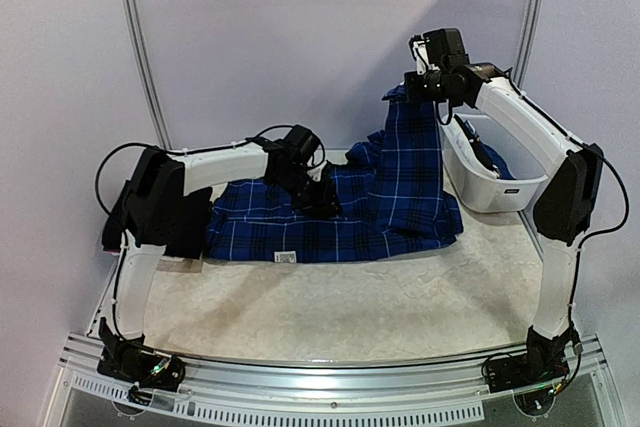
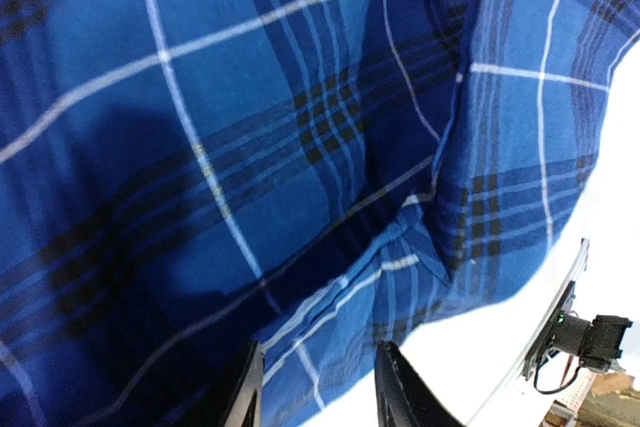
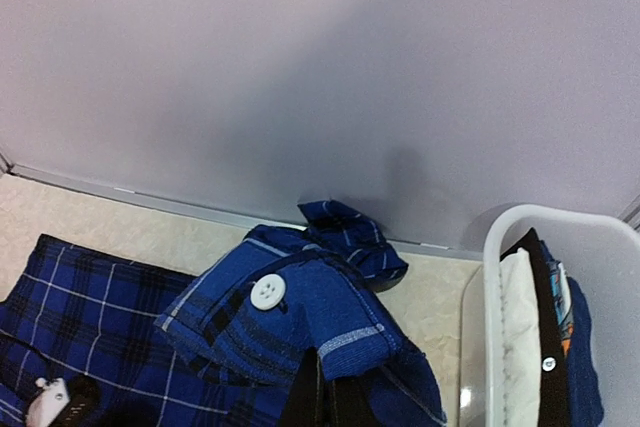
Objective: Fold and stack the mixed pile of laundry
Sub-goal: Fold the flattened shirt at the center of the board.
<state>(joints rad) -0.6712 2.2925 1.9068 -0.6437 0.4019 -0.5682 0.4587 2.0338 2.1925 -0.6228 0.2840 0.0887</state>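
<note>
Shirt [image 1: 400,177] tight in closed right claw [image 3: 325,387]

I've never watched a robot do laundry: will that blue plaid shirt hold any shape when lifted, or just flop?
Probably floppy: the blue plaid shirt hangs limp from the right gripper down to the table. Likely light, since one small pinch holds that part up. Pushed, it would probably bunch rather than slide whole, judging by the soft folds in it.

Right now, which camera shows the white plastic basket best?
The top camera: the white plastic basket shows nearly whole, at the right. The right wrist camera catches only one corner of it, clothes inside. The left wrist camera shows only the blue plaid button shirt.
</note>
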